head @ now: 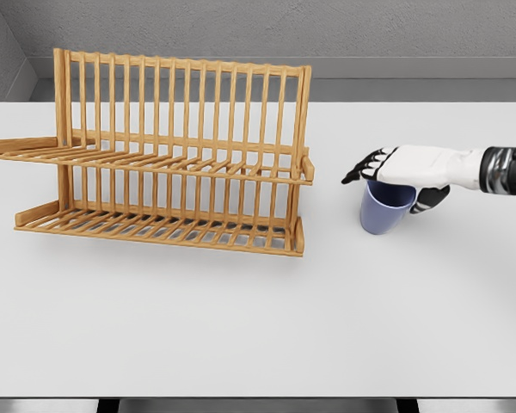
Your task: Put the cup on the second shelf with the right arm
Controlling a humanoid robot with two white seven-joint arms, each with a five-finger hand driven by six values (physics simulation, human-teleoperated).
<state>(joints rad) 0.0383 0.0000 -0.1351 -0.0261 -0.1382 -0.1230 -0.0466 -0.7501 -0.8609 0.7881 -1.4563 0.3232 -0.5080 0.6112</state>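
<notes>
The right hand [410, 169] covers the cup's [383, 212] rim; its forearm leaves the right edge.

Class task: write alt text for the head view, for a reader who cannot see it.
The robot's right hand is open around a blue cup at its rim, on or just above a white table. To the cup's left stands an empty two-shelf wooden dish rack.

The cup [384, 209] is pale blue and plain, tilted slightly, directly beneath the right robot hand [396, 175], fingers at its rim. The two-tier wooden slatted rack [168, 163] stands well left of that robot hand, upright.
</notes>
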